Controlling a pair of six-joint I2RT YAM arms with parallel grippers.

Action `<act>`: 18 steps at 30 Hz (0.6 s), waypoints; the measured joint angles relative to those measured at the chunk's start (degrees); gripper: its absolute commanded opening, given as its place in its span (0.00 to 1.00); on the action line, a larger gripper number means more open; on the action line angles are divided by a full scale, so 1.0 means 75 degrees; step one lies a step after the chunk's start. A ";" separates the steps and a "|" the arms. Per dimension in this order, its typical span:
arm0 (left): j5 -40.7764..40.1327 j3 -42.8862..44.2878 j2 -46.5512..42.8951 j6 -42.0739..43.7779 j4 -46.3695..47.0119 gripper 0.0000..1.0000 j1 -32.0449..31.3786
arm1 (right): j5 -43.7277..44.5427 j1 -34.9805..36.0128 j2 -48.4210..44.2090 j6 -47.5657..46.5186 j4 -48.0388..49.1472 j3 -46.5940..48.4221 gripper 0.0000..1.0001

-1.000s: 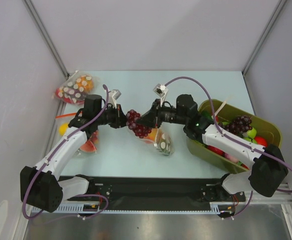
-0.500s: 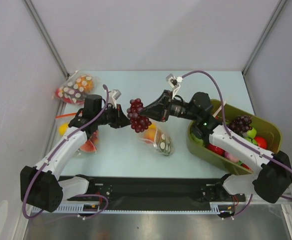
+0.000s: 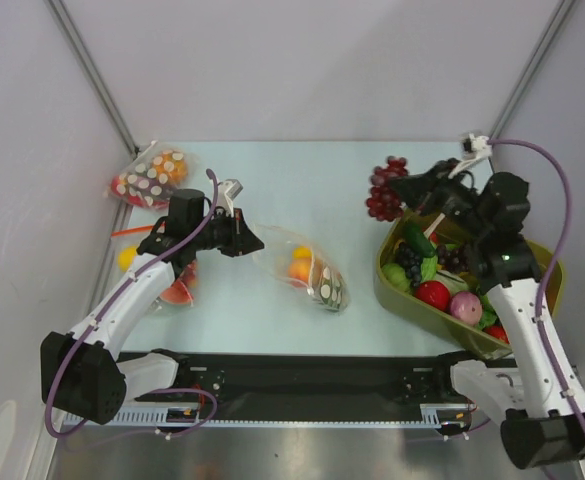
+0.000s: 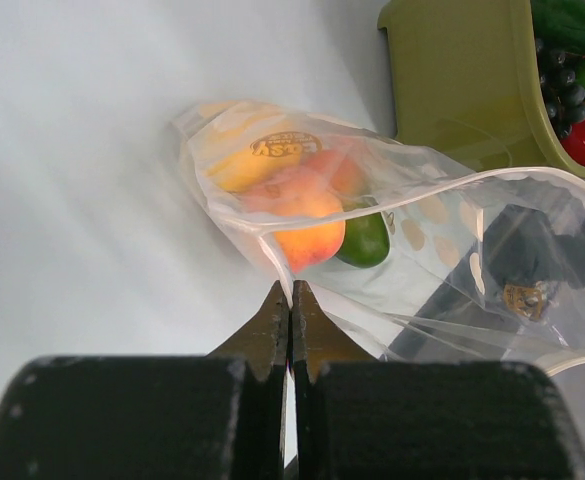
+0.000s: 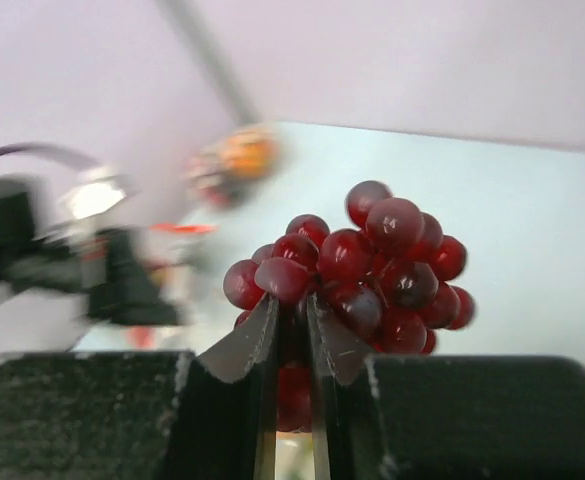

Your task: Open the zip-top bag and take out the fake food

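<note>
The zip-top bag (image 3: 312, 272), clear with white dots, lies open at mid-table. My left gripper (image 3: 258, 241) is shut on its mouth edge (image 4: 272, 245). Inside the bag I see a pink-orange peach (image 4: 302, 215), a green piece (image 4: 364, 240) and an orange-yellow fruit (image 4: 234, 168). My right gripper (image 3: 402, 186) hangs in the air over the far left corner of the green bin (image 3: 392, 288), shut on a dark red-purple grape bunch (image 3: 384, 190). In the right wrist view the grape bunch (image 5: 382, 260) sits on the gripper (image 5: 292, 305), whose jaws pinch its lower grapes.
The green bin holds several fake fruits, among them another grape bunch (image 3: 409, 262). A dotted bag with red and orange contents (image 3: 152, 177) lies at the back left. A yellow fruit (image 3: 127, 258) and another bag (image 3: 177, 290) lie beside my left arm.
My right gripper has pulled the grape bunch away from the bag's mouth, lifted it and swung it right to above the bin. The left gripper has kept its hold and place.
</note>
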 measured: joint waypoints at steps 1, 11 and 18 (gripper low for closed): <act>0.0000 0.0000 0.0000 0.0000 0.0000 0.00 0.0000 | -0.0015 -0.0629 -0.0044 -0.0096 -0.0425 0.0012 0.10; 0.0003 0.0000 0.0000 0.0000 0.0003 0.00 0.0000 | 0.0772 -0.3891 -0.0265 -0.0583 -0.2713 -0.0119 0.10; 0.0006 0.0000 0.0000 0.0000 0.0000 0.00 0.0000 | 0.1201 -0.3882 -0.0306 -0.0632 -0.3013 -0.0653 0.10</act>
